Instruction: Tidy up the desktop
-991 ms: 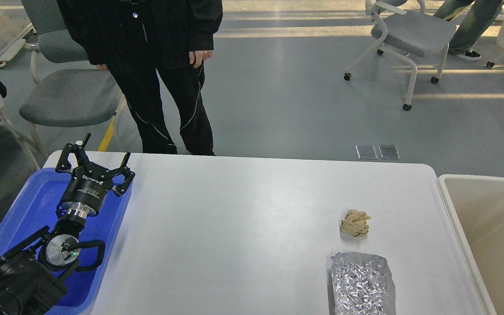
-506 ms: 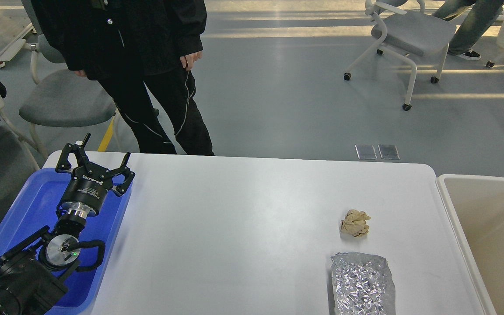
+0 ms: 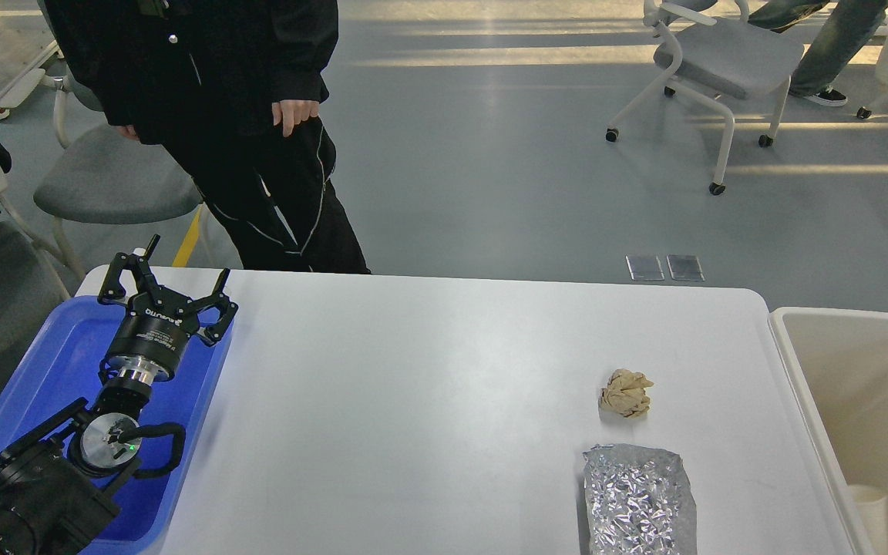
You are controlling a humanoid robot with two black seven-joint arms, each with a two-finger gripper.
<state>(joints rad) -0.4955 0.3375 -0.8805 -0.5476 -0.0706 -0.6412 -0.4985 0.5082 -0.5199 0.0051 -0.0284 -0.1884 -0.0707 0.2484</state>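
White desktop point(image 3: 428, 401) lies mostly bare; left gripper point(image 3: 168, 287), jaws spread, hovers over blue tray point(image 3: 43, 370).

just one cam here, head-mounted, looking forward and down across the large smooth white rectangular desktop point(image 3: 428, 401), grey floor beyond the far edge.

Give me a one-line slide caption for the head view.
Left pincer open above blue tray; crumpled paper ball and foil bag await on the desktop beside the beige bin.
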